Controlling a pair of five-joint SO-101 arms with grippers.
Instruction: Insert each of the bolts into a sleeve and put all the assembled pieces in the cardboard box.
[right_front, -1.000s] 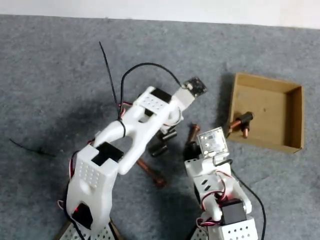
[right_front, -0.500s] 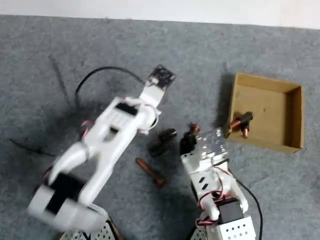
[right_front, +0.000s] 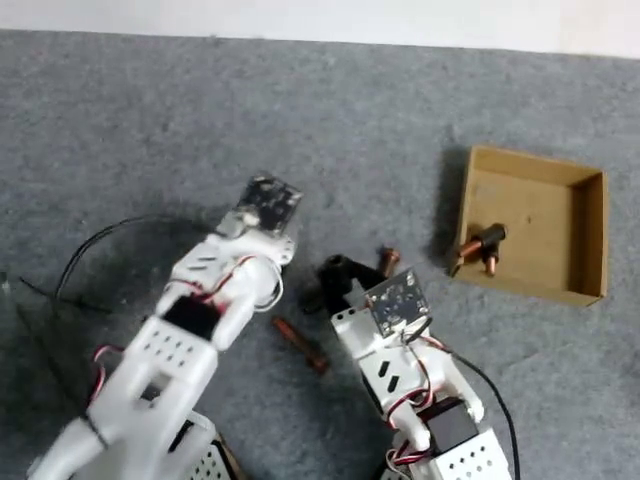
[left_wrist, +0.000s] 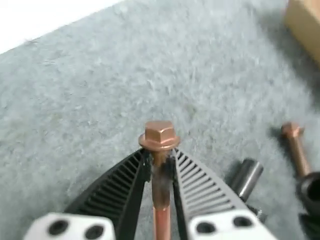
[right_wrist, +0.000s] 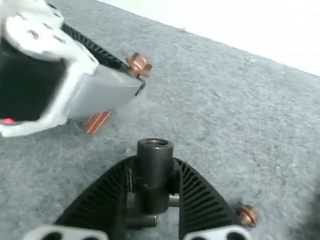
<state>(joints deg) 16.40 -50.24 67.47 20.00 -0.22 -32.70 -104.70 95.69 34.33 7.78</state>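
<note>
Left jaws pinch a bolt (left_wrist: 159, 138), right jaws pinch a sleeve (right_wrist: 155, 167), with carpet (right_front: 400, 130) separating both from the cardboard box (right_front: 466, 205).

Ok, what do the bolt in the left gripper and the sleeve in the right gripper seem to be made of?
Bolt: copper-coloured metal, perhaps plated, judging by the glossy hex head. Sleeve: dark, smooth tube with a dull sheen, probably blackened metal, though plastic is possible.

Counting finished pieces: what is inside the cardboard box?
A dark sleeve with copper bolts lies by the box's wall nearest the arms. The sleeve hides the shanks, so one piece or two cannot be told.
</note>
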